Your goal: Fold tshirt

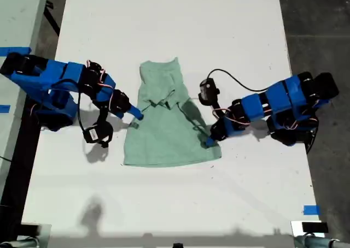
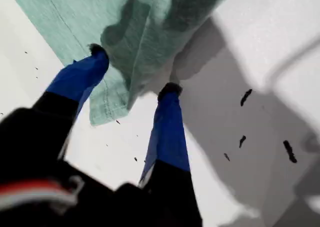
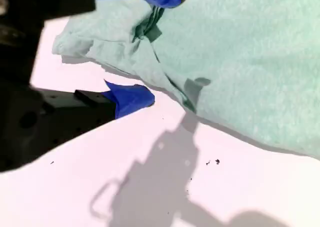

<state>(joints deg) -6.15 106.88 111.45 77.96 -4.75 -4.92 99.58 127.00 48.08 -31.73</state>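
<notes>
Blue-fingered and gaping wide, straddling a hem corner of the pale mint tshirt (image 1: 164, 133) with my first end effector (image 2: 134, 69), clamping nothing. Keeping my second end effector (image 3: 152, 44) open too, bracketing the bunched side edge, one finger over cloth, the other beside it on the white counter (image 1: 175, 29).

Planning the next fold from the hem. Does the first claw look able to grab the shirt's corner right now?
Probably yes: my first claw is open, the shirt has its hem corner between the fingers, and nothing else on the table blocks it.
</notes>
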